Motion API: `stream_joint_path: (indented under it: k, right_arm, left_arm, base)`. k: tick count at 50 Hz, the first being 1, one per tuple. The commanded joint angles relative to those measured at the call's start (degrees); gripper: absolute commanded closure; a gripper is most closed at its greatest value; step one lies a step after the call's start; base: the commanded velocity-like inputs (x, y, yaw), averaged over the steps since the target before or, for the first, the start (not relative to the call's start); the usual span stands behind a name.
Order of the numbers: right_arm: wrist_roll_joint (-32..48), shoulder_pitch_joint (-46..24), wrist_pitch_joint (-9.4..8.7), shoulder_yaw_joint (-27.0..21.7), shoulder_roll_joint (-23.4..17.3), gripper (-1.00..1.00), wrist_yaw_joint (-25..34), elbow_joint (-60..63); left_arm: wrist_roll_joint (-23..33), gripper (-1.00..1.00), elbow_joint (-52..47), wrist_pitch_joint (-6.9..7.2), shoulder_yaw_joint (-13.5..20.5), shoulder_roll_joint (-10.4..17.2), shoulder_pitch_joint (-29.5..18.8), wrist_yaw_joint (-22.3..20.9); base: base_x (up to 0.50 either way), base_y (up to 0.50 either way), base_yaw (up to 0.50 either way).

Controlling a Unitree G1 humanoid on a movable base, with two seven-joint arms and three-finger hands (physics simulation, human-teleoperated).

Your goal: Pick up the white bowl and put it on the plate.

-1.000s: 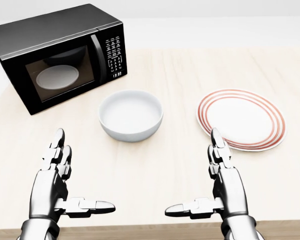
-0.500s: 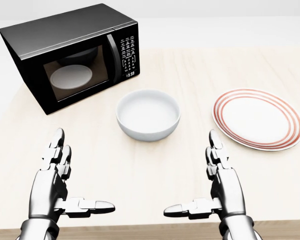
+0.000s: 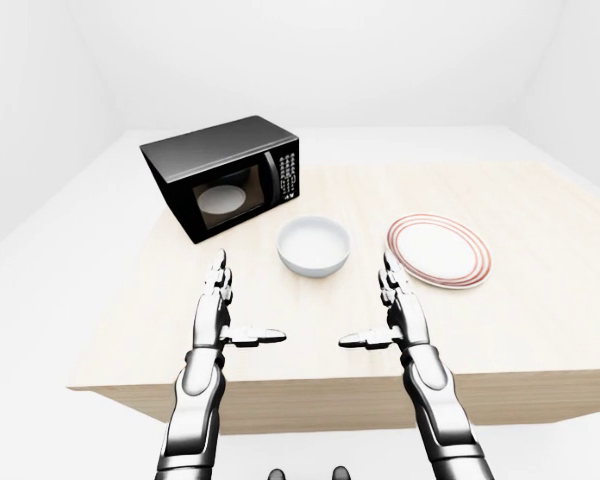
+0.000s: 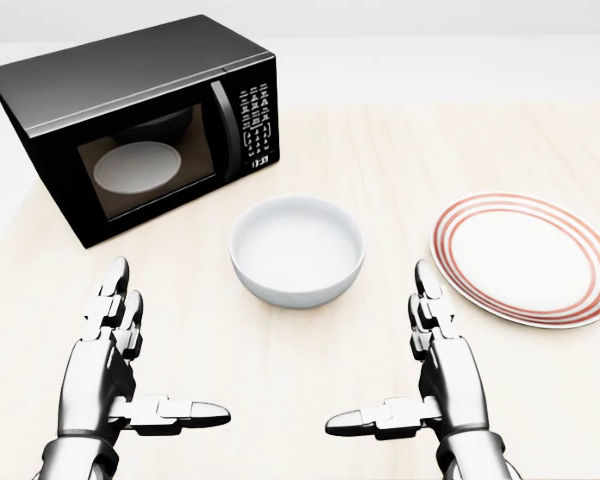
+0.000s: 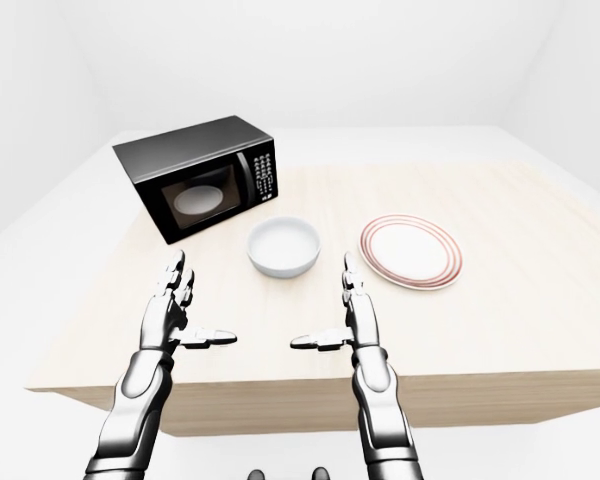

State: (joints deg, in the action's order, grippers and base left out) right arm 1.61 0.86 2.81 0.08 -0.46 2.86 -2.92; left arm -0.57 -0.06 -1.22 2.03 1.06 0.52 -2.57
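The white bowl stands upright and empty on the pale wooden table, at the middle of the head view. A white plate with red rings lies flat to its right, apart from it. My left hand hovers open at the lower left, fingers straight and thumb pointing inward. My right hand mirrors it at the lower right, also open. Both hands are below the bowl in the view and touch nothing.
A black microwave stands at the upper left, door shut, with a pale dish visible behind its window. The table's near edge runs just under my forearms in the left-eye view. White floor and walls surround the table.
The whole picture shifted: the camera moved left and then closer, so microwave, bowl and plate now sit lower and larger. Both hands keep the same open pose.
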Motion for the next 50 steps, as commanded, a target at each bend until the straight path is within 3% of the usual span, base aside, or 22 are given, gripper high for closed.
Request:
stream_joint_path:
  k: [1, 27, 43, 49, 50]
  right_arm:
    - [0.6, -0.1, 0.88, 0.2, 0.0, -1.00, 0.0, -0.6]
    - [1.4, -0.2, 1.55, 0.4, 0.2, -1.00, -0.6, -1.5]
    - [4.2, -0.4, 2.19, 0.9, 0.0, -1.00, -1.9, -2.7]
    - [11.8, -2.4, 2.19, 1.8, -0.5, -1.00, -5.8, -7.4]
    - [12.5, -2.6, 2.19, 1.9, -0.5, -1.00, -6.0, -7.7]
  left_arm:
    - [0.0, -1.00, 0.0, 0.02, 0.0, 0.0, 0.0, 0.0]
    - [0.0, -1.00, 0.0, 0.02, 0.0, 0.0, 0.0, 0.0]
    - [0.0, -1.00, 0.0, 0.05, 0.0, 0.0, 0.0, 0.0]
    - [0.0, -1.00, 0.0, 0.07, 0.0, 0.0, 0.0, 0.0]
    - [0.1, -1.00, 1.1, -0.61, 0.0, 0.0, -0.4, 0.1]
  base:
    - [0.34, 0.00, 0.00]
    - [0.35, 0.00, 0.00]
    - [0.01, 0.00, 0.00]
    - [0.00, 0.00, 0.00]
    - [0.00, 0.00, 0.00]
